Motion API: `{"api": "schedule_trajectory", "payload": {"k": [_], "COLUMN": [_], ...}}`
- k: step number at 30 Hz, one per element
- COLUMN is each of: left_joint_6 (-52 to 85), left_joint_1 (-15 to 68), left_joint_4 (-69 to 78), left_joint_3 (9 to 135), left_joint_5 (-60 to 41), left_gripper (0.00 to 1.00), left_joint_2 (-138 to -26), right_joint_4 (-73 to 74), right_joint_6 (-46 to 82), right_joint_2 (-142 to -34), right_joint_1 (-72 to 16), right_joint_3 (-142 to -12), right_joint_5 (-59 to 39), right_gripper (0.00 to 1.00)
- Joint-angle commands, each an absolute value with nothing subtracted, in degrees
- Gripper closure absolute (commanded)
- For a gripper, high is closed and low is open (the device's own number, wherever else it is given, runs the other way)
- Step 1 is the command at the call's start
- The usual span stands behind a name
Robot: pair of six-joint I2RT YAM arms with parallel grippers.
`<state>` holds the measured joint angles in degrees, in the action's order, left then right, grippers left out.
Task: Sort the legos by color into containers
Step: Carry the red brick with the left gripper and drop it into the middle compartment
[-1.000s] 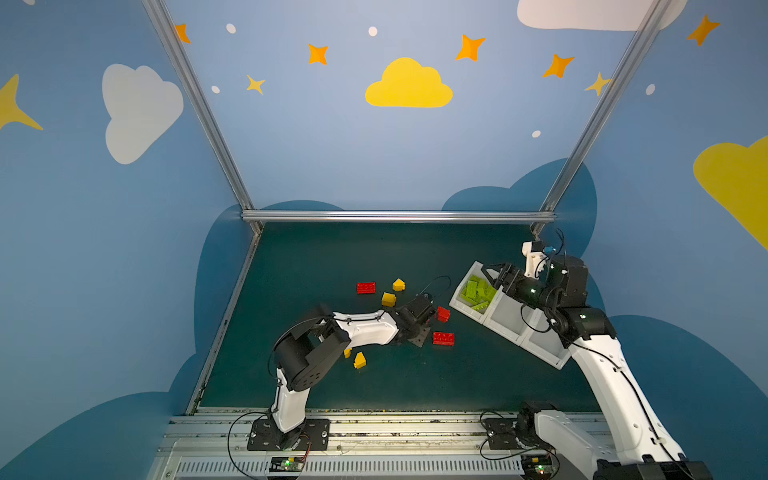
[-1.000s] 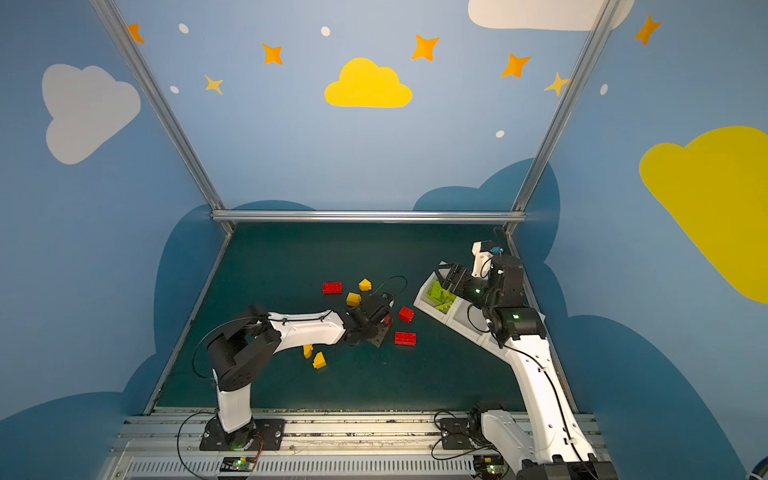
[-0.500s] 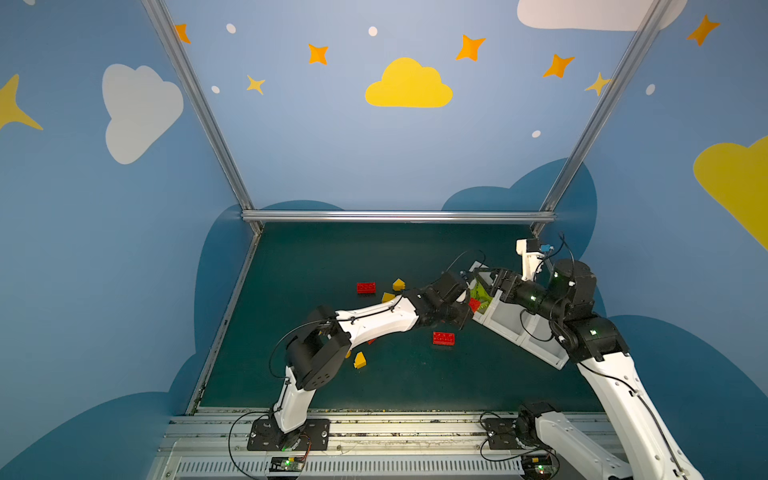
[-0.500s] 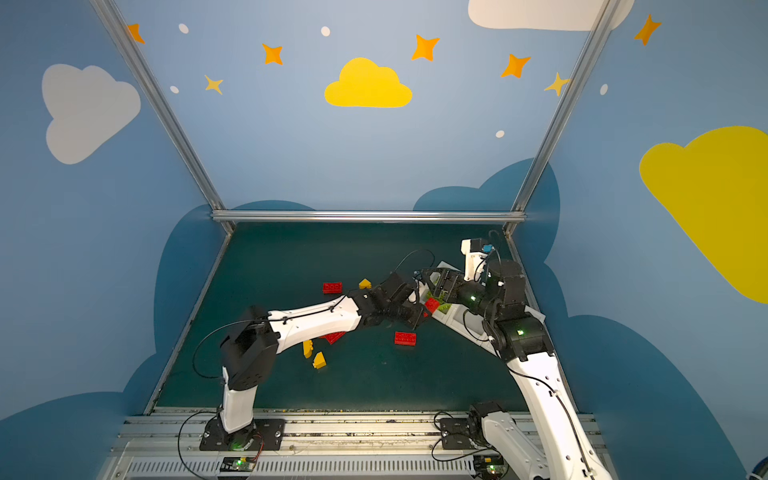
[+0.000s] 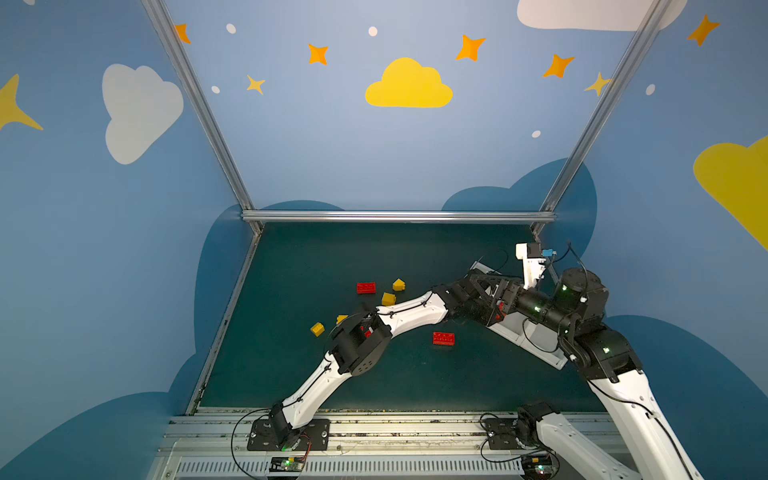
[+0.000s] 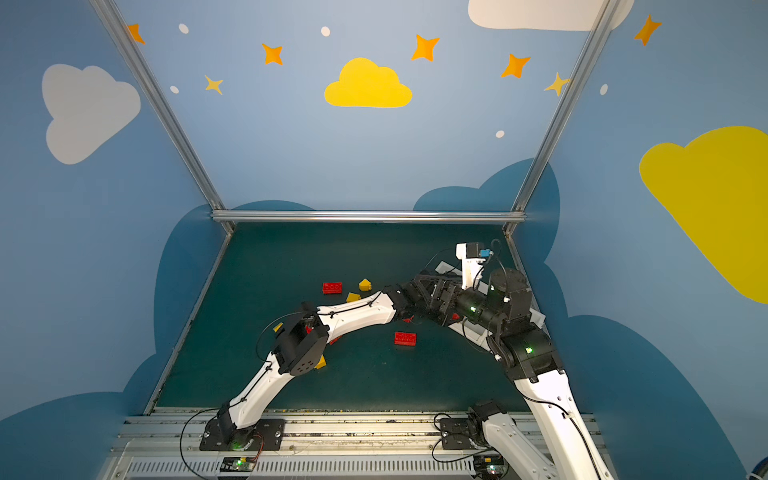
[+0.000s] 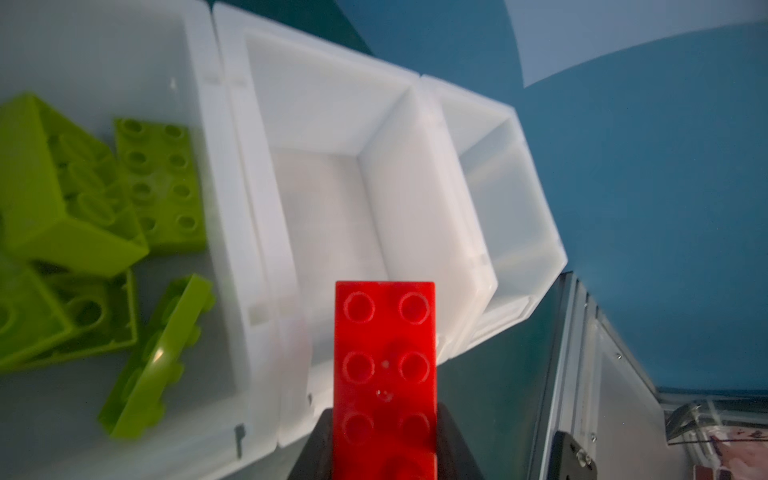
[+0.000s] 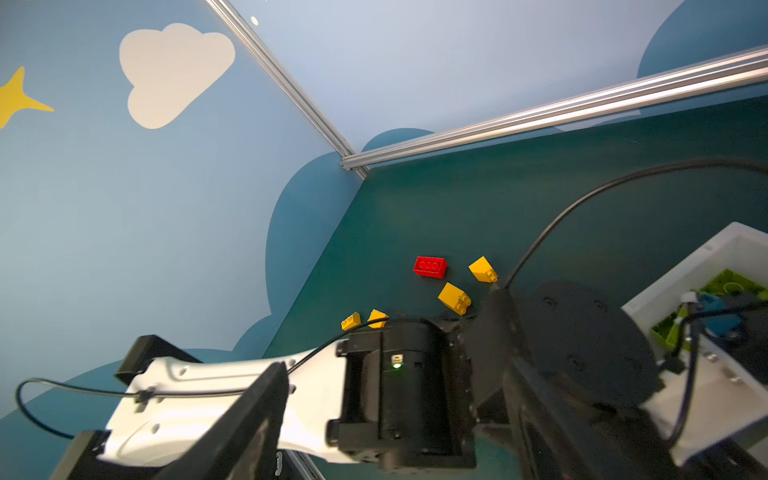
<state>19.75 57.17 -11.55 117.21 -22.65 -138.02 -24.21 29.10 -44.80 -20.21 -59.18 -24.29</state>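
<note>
The three white bins (image 7: 232,174) stand joined in one row in the left wrist view. One end bin holds a heap of lime green bricks (image 7: 62,199). Some lie studs up, and a thin one is tipped on its edge near the wall. The middle bin (image 7: 324,199) shows only its bare white floor, and so does the far end bin (image 7: 507,195).

The left tool (image 7: 385,453) pinches a red brick (image 7: 385,353) by its long sides. The studs face the camera and the free end reaches over the near wall of the middle bin.

In both top views the row of bins (image 5: 540,349) (image 6: 476,334) lies at the middle right of the frame on the green table (image 5: 332,257), mostly covered by the two arms meeting above it. The right tool (image 8: 390,353) has its fingers (image 8: 249,415) spread wide, with the left arm's wrist showing beyond them. The right wrist view also catches a corner of the bin with the green bricks (image 8: 727,286).

Loose on the table near the frame's centre are a loose red brick (image 5: 365,287) and two yellow bricks (image 5: 399,284) (image 5: 388,298) just beside it. Two more yellow pieces (image 5: 317,329) lie near the left arm's elbow, and a second loose red brick (image 5: 443,338) lies below the forearm.
</note>
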Motion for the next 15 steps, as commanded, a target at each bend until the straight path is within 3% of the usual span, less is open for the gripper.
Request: {"api": "schedule_trajectory", "payload": {"k": [1, 8, 15], "left_joint_6": [22.3, 24.7, 25.4], "left_joint_1": [57.2, 57.2, 57.1], "left_joint_4": [-11.7, -15.1, -20.7], "left_joint_3": [122.6, 135.5, 147.5], "left_joint_5": [-25.9, -26.2, -24.8], "left_gripper": [0.72, 0.72, 0.64], "left_joint_2": [-141.0, -148.9, -155.9], "right_joint_4": [-23.5, -23.7, -25.8], "right_joint_6": [28.5, 28.1, 26.9], "right_joint_2": [-44.5, -44.7, -43.8], "right_joint_1": [-20.8, -21.5, -21.7], "right_joint_3": [-59.1, -58.9, -59.2], "right_joint_5": [-24.4, -24.3, -22.9], "right_gripper": [0.21, 0.21, 0.21]}}
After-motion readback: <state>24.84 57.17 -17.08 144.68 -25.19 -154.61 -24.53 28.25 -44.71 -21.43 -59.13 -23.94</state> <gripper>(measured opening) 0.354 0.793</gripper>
